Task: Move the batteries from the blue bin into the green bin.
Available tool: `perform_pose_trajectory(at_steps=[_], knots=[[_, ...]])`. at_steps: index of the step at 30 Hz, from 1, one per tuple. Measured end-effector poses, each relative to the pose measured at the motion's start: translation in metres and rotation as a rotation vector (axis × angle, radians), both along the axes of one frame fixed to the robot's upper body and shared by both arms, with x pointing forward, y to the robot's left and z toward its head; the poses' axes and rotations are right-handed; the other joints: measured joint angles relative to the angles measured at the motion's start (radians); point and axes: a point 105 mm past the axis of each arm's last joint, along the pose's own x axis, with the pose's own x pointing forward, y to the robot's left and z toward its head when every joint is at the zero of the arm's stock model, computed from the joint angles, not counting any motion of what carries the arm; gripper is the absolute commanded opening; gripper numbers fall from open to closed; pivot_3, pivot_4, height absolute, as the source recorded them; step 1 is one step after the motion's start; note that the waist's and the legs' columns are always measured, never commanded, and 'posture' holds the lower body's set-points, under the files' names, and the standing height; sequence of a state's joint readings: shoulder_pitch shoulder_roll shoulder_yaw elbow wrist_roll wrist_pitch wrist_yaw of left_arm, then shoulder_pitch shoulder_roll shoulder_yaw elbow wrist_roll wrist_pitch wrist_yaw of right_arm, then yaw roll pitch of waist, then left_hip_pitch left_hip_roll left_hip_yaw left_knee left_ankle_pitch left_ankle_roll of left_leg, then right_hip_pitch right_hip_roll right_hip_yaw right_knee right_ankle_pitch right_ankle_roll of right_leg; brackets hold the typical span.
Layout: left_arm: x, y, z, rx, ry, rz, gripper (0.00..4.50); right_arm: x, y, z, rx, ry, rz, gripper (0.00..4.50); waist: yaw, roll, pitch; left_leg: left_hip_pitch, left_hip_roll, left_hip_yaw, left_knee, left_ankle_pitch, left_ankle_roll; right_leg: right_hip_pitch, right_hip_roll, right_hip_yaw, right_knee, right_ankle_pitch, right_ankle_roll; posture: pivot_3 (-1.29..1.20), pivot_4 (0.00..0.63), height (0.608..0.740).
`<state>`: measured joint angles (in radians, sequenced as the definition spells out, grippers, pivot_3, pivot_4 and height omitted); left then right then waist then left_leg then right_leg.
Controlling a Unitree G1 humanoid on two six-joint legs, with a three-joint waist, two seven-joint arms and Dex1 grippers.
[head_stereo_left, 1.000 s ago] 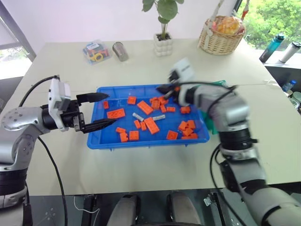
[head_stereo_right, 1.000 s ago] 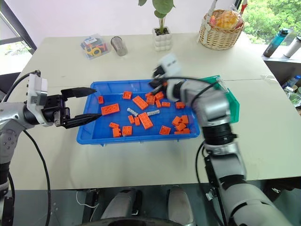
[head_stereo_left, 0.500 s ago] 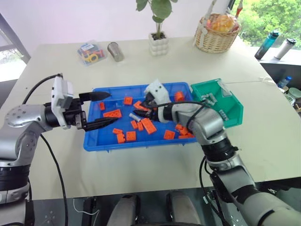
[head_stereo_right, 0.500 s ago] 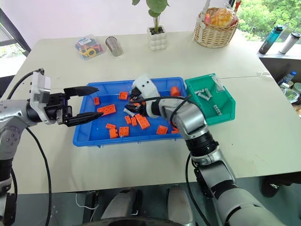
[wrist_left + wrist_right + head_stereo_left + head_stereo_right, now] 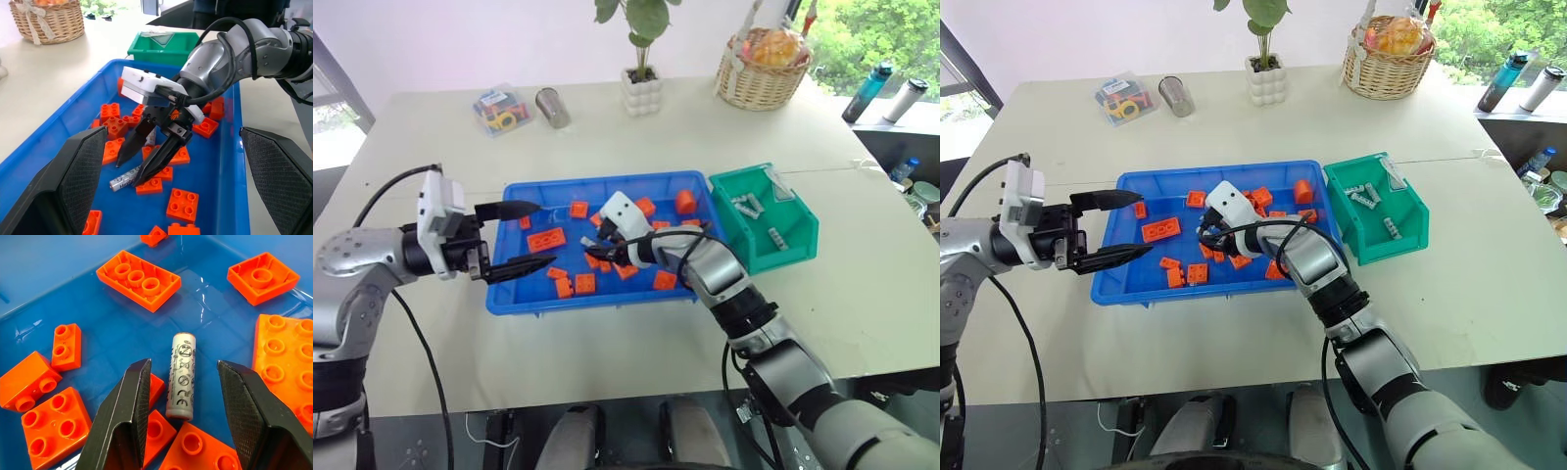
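Batteries: one small silver-grey metal cylinder with printed markings [image 5: 181,375] lies flat on the floor of the wide, shallow blue plastic bin [image 5: 509,299], toward the middle, hemmed by orange plastic toy bricks [image 5: 139,280], one of which sits at its near end. Its long axis runs roughly along the line in which the right gripper points, so the two black fingers stand one on each side of its barrel. Judged light, rigid and smooth-skinned, it is likely to roll or slip on the glossy bin floor; best taken across the middle of the barrel, clear of the brick at its end.

Right gripper [image 5: 142,166]: jaws partly open, empty, straddling the battery with a gap on each side, tips low over the bin floor.

Further batteries [image 5: 773,236]: several already lie in the smaller, deeper green plastic bin [image 5: 793,257], which stands against the blue bin's right-hand end, near the tabletop's right edge.

Left gripper [image 5: 514,237]: jaws wide, empty, held level over the blue bin's left rim.

Other items, along the tabletop's far edge: a clear box of coloured pieces [image 5: 501,107], a metal cup standing upright, a potted plant in a white pot [image 5: 642,88], and a wicker basket [image 5: 762,73] near the far right corner.
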<state>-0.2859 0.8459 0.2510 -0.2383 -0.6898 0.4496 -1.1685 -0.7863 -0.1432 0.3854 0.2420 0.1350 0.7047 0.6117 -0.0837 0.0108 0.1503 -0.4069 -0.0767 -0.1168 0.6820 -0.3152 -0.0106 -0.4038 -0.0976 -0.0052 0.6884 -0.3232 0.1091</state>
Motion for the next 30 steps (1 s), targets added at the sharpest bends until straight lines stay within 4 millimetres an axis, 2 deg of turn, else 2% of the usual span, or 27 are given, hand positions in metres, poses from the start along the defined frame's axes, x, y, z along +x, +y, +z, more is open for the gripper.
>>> perform_pose_trajectory(at_steps=[6,8,9,11,12,24,26,30], knots=[[0.001,0.0,0.0,-0.002,-0.001,0.007,4.5,0.0,0.003,-0.001,-0.013,-0.024,0.019,2.16,-0.001,0.0,0.0,0.0,0.0,0.0,0.0,0.0,0.0,0.0,0.0,0.0,0.0,0.0,0.0,0.0,0.15,0.737],[0.001,0.0,0.0,-0.002,-0.002,0.009,4.5,-0.001,0.004,-0.001,-0.017,-0.027,0.028,1.66,-0.002,0.0,0.0,0.0,0.0,0.0,0.0,0.0,0.0,0.0,0.0,0.0,0.0,0.0,0.0,0.0,0.15,0.737],[0.001,0.0,0.0,-0.002,-0.002,0.009,4.5,-0.001,0.004,-0.002,-0.017,-0.027,0.033,1.32,-0.002,0.0,0.0,0.0,0.0,0.0,0.0,0.0,0.0,0.0,0.0,0.0,0.0,0.0,0.0,0.0,0.15,0.737],[0.001,0.0,0.0,-0.003,-0.002,0.009,4.5,-0.003,0.006,-0.002,-0.015,-0.025,0.041,0.33,-0.003,0.0,0.0,0.0,0.0,0.0,0.0,0.0,0.0,0.0,0.0,0.0,0.0,0.0,0.0,0.0,0.15,0.737],[0.001,0.0,0.0,-0.003,-0.002,0.009,4.5,-0.003,0.007,0.0,-0.012,-0.027,0.04,0.16,-0.003,0.0,0.0,0.0,0.0,0.0,0.0,0.0,0.0,0.0,0.0,0.0,0.0,0.0,0.0,0.0,0.15,0.737],[0.002,-0.001,0.003,-0.009,-0.014,-0.002,4.5,-0.001,0.001,0.006,0.0,0.015,0.003,0.16,-0.013,0.0,0.0,0.0,0.0,-0.001,0.0,0.0,0.0,0.0,0.0,0.0,0.0,0.0,0.0,0.0,0.15,0.737],[0.003,-0.001,0.004,-0.011,-0.016,-0.003,4.5,0.001,-0.002,0.007,-0.009,0.005,0.0,0.67,-0.013,0.0,0.0,0.0,0.0,-0.001,0.0,0.0,0.0,0.0,0.0,0.0,0.0,0.0,0.0,0.0,0.15,0.737],[0.004,0.0,0.004,-0.02,-0.016,0.0,4.5,0.004,-0.007,0.004,-0.067,-0.045,0.025,0.67,-0.014,0.0,0.0,0.0,0.0,-0.001,0.0,0.0,0.0,0.0,0.0,0.0,0.0,0.0,0.0,0.0,0.15,0.737]])
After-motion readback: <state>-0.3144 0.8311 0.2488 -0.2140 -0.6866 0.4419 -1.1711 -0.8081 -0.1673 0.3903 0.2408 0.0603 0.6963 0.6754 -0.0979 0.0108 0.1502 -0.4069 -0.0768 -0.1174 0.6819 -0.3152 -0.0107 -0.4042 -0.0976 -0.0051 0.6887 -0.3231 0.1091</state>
